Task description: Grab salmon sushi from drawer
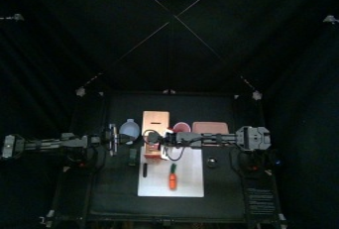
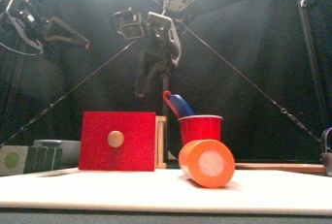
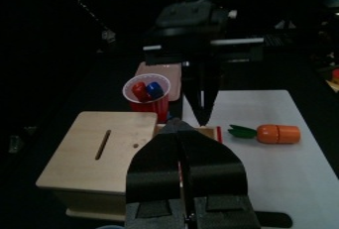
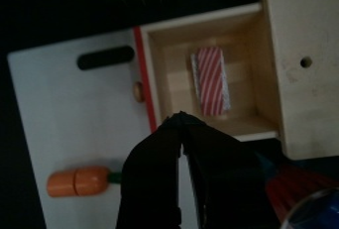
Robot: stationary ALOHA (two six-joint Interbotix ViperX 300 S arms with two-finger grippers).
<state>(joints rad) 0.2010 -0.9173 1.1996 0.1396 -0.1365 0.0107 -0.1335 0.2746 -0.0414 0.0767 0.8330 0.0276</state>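
The sushi (image 4: 211,78), a striped pink-and-white piece, lies inside the open tray of the drawer (image 4: 212,35), apart from its walls. The drawer stands at the back of a white mat (image 4: 66,114), its red front (image 2: 116,141) facing forward. The right gripper (image 4: 181,124) hovers above the tray, jaws closed together, holding nothing. The left gripper (image 3: 180,139) hangs beside the drawer, jaws likewise closed and empty. A toy carrot (image 4: 82,181) lies on the mat; a red cup (image 2: 200,128) stands just beside the drawer.

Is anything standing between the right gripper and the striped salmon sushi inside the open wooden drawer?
Nothing visible does. The right gripper hangs over the open light wooden drawer, jaws together; the pink-and-white striped salmon sushi lies uncovered.
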